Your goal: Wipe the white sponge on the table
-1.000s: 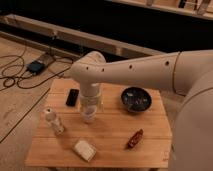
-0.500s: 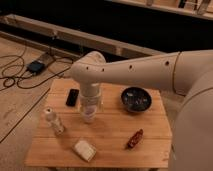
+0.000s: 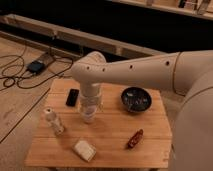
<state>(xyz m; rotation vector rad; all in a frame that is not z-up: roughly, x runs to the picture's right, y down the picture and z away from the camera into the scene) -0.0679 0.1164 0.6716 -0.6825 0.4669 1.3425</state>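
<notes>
The white sponge (image 3: 85, 150) lies flat near the front edge of the light wooden table (image 3: 112, 131), left of centre. My arm reaches in from the right, bends, and points straight down over the table's middle left. My gripper (image 3: 89, 111) hangs at its lower end, well above the tabletop, behind the sponge and apart from it. A pale cup-like shape sits at the gripper's tip, and I cannot separate the two.
A black phone (image 3: 73, 97) lies at the back left. A small white-capped bottle (image 3: 52, 121) stands at the left edge. A dark bowl (image 3: 136, 99) sits at the back right. A red object (image 3: 135, 138) lies front right. Cables (image 3: 25, 70) run across the floor to the left.
</notes>
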